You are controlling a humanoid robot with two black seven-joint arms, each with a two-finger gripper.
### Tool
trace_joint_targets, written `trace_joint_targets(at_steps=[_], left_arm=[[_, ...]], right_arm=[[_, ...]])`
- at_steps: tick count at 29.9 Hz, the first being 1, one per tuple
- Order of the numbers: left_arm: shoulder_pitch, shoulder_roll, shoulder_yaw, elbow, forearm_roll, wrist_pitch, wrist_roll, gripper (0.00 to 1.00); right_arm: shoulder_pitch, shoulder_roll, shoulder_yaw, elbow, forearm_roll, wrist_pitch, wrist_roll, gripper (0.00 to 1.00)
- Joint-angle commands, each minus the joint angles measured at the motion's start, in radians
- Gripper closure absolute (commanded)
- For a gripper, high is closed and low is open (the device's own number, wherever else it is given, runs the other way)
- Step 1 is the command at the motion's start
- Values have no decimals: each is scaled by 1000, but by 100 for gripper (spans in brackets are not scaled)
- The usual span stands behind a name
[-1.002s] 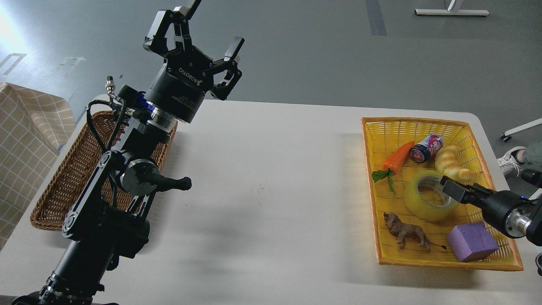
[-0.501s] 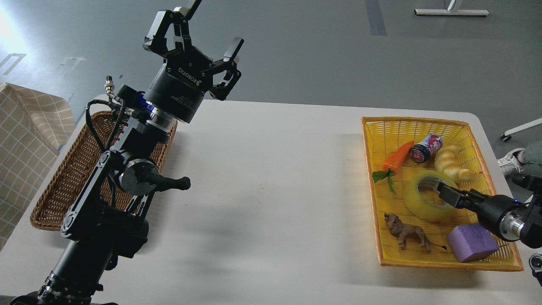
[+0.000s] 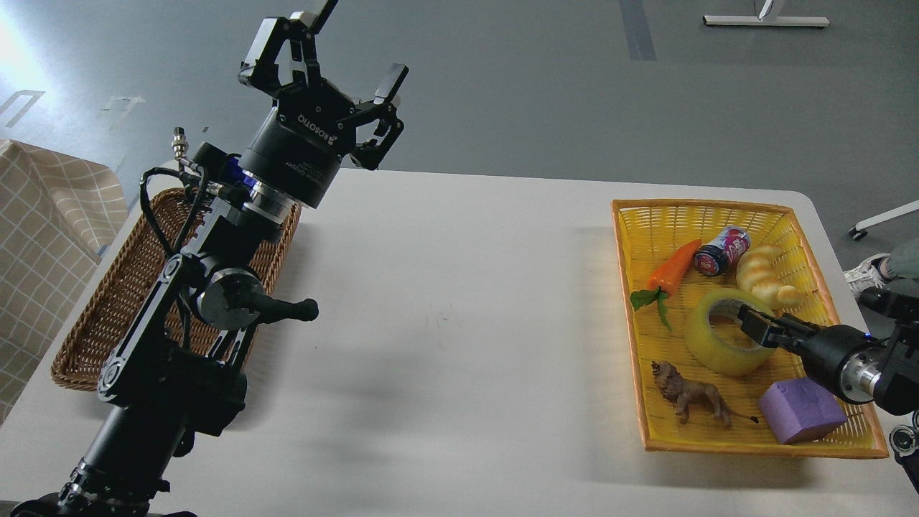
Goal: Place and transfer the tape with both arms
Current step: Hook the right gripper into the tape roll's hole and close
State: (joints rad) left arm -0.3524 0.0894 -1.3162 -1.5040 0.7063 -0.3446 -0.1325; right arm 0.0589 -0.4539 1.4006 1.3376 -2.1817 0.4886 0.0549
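Far left, a checked cloth [image 3: 43, 237] hung by the desk [image 3: 445, 301], and on the desk's left end lay a brown wicker basket [image 3: 108, 309], partly hidden behind the left arm [image 3: 208, 287]. That arm rose steeply from the bottom corner, and there was its claw [image 3: 344, 43] held high above the far edge of the desk, fingers [image 3: 391, 79] spread wide apart, nothing between them, the ROBOTIQ lettering plain on its body.

The middle of the desk was pale, crossed only by soft shadows.

Over on the right sat the yellow woven tray [image 3: 632, 301], and it was crowded: an orange toy carrot [image 3: 671, 269] with green leaves near the left wall, a small can [image 3: 721, 251] lying on its side beside it, a croissant-shaped bread toy [image 3: 764, 276] just right of that. Below them lay the tape [image 3: 711, 345], a translucent yellow roll flat on the tray floor, pale core facing up. The right arm [image 3: 854, 359] reached in from the right edge, and its claw [image 3: 754, 324] was at the roll's right rim, the dark tip over the core opening. Whether it was pinching the rim or only resting there, I couldn't tell; the fingers ran together, dark and end-on. In front of the tape stood a brown toy lion [image 3: 689, 395], and a purple block [image 3: 800, 411] sat near the tray's front right corner.
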Motion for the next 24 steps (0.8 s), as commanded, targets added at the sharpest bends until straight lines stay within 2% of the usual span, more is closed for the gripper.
trace_joint_targets(at_steps=[1, 4, 10, 13, 20, 21, 24], left_arm=[[0, 7, 2, 2, -1, 1, 1, 2], [-2, 13, 2, 5, -1, 1, 1, 2], [-2, 23, 2, 5, -1, 3, 1, 2], [-2, 26, 2, 5, -1, 3, 2, 2], [-4, 29, 5, 7, 2, 7, 2, 2], [-4, 29, 5, 7, 2, 7, 2, 2], [-2, 30, 5, 7, 2, 9, 2, 2]], right_arm=[[2, -3, -11, 0, 0, 0, -4, 33], [2, -5, -17, 2, 0, 0, -7, 38], [-1, -5, -25, 3, 0, 0, -9, 64], [-1, -5, -25, 6, 0, 0, -17, 72], [2, -31, -25, 9, 0, 0, -17, 74], [2, -44, -25, 12, 0, 0, -17, 80], [1, -52, -25, 15, 0, 0, -15, 85]])
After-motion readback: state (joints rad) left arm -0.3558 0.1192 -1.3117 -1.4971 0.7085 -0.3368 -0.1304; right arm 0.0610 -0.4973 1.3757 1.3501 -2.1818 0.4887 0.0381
